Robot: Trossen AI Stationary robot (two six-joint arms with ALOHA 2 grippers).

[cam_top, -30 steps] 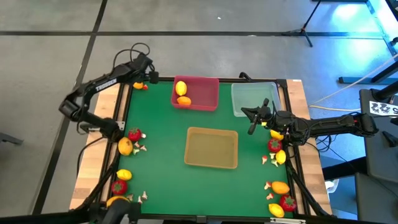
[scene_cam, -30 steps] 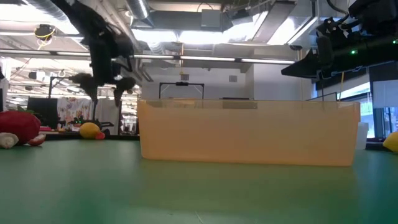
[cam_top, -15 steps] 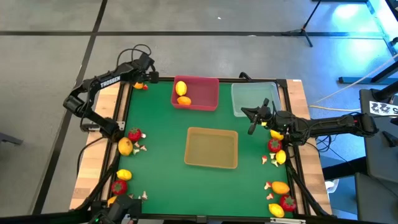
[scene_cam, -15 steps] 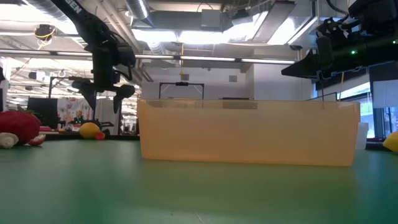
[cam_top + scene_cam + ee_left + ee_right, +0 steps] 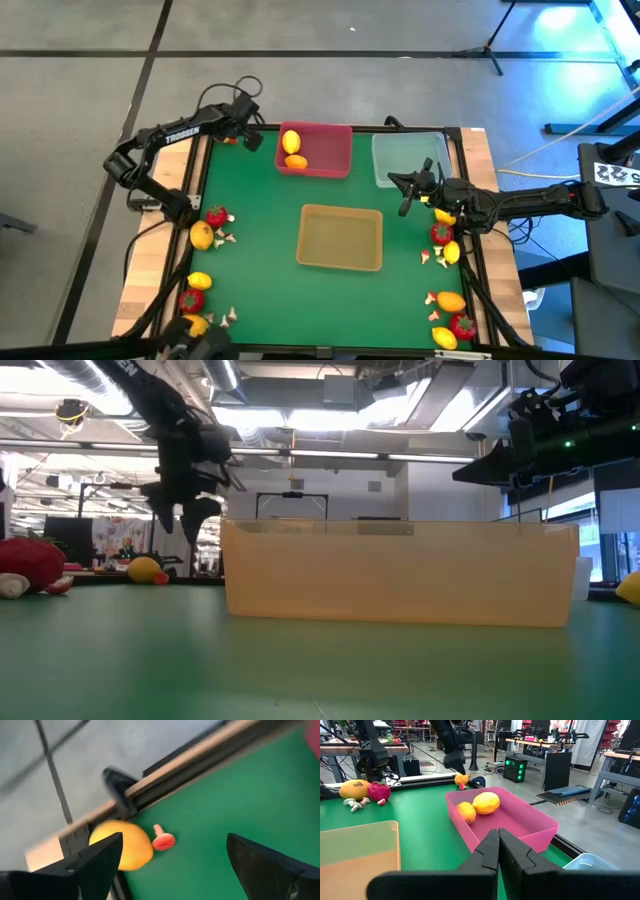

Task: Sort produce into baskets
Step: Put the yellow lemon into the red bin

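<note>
Near the table's far left corner, my left gripper (image 5: 250, 135) hangs spread above a yellow lemon (image 5: 122, 845) and small red piece (image 5: 163, 840). Light, hard and rounded, the lemon probably slips; I'd pinch across its middle

high: overhead | low: table-level | both see tan basket (image 5: 341, 238)
</note>
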